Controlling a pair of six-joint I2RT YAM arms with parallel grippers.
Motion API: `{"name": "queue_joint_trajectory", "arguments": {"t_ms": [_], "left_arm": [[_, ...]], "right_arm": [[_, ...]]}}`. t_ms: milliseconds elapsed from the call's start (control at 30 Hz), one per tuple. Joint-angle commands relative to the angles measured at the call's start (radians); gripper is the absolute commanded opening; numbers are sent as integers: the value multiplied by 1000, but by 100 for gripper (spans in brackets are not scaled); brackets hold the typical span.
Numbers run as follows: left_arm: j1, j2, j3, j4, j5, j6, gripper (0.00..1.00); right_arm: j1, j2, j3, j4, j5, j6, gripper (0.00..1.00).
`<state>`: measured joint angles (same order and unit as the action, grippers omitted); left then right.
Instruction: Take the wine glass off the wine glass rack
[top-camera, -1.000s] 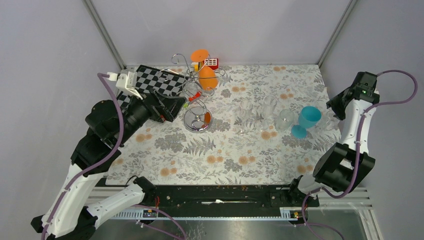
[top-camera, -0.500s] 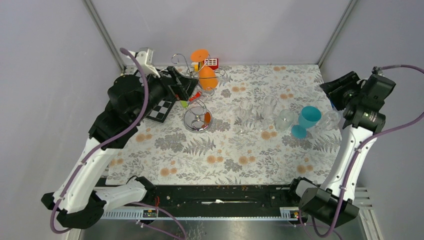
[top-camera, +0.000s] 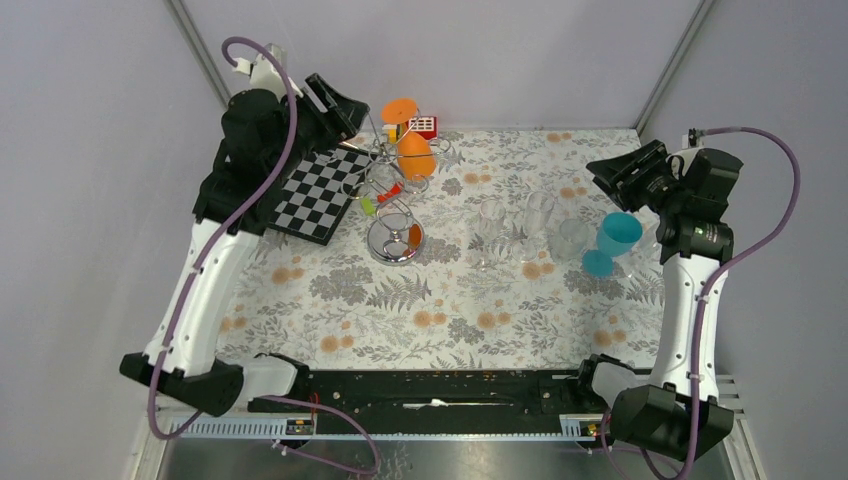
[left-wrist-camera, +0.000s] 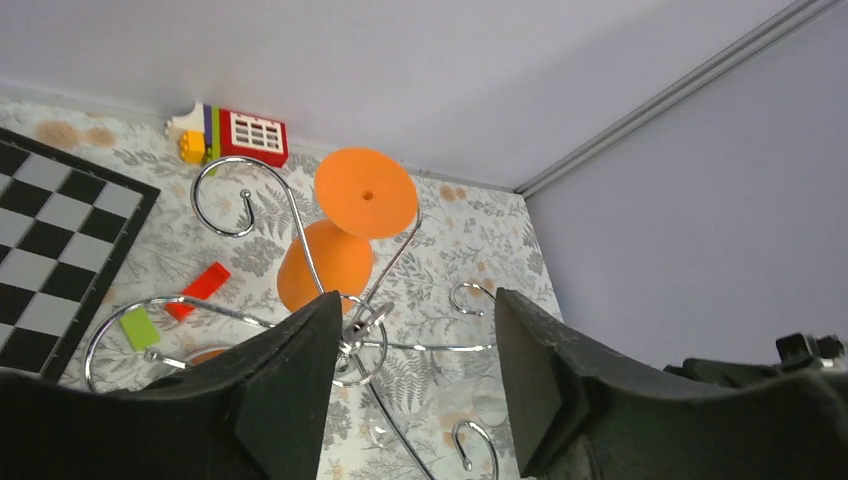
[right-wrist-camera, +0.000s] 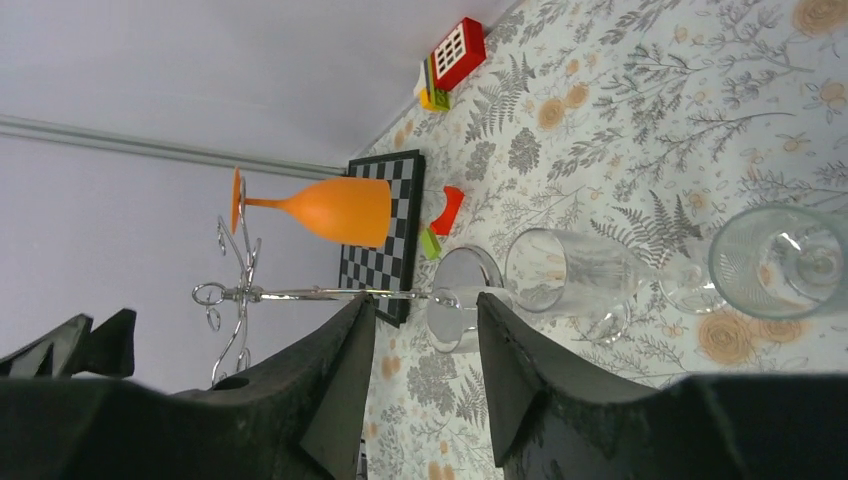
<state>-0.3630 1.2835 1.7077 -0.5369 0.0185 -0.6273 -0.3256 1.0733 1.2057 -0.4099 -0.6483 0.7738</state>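
Top: orange wine glass (top-camera: 413, 155) hung bowl-down on wine glass rack (top-camera: 396, 240), rear of bench (top-camera: 450, 310); left hand (top-camera: 328, 103) raised near, right hand (top-camera: 615, 170) well apart | Left wrist: fingers spread, empty; best closed on bowl, foot slid out along wire, rack kept from tipping | Right wrist: fingers spread, empty.

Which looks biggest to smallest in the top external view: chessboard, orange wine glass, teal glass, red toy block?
1. chessboard
2. orange wine glass and teal glass: about alike, so not ranked
3. red toy block
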Motion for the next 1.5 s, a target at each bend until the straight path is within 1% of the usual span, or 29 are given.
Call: {"name": "queue_joint_trajectory", "arguments": {"t_ms": [0, 133, 200, 267, 567, 633, 700, 867, 1133, 1267, 1467], "left_arm": [[76, 100, 56, 53, 180, -94, 59], [116, 179, 28, 163, 292, -222, 58], [117, 209, 13, 210, 320, -280, 58], [116, 243, 15, 218, 328, -302, 57], [114, 267, -17, 213, 256, -344, 56], [106, 263, -33, 205, 198, -364, 56], [87, 256, -44, 196, 134, -373, 59], [55, 293, 24, 117, 39, -341, 61], [50, 339, 52, 95, 24, -354, 61], [41, 336, 36, 107, -49, -375, 61], [38, 360, 33, 150, -24, -432, 61]], "right_arm": [[14, -73, 51, -99, 74, -71, 48], [16, -123, 28, -121, 82, -88, 47], [16, -128, 12, -135, 88, -101, 47], [16, -127, -5, -157, 89, -117, 46], [16, -140, -94, -138, 78, -107, 45], [16, -144, -101, -135, 81, -106, 45], [16, -147, -112, -134, 91, -100, 44], [16, -159, -132, -131, 105, -90, 44], [16, -168, -149, -129, 109, -84, 44], [15, -172, -153, -123, 107, -80, 44], [16, -181, -144, -117, 86, -68, 44]]}}
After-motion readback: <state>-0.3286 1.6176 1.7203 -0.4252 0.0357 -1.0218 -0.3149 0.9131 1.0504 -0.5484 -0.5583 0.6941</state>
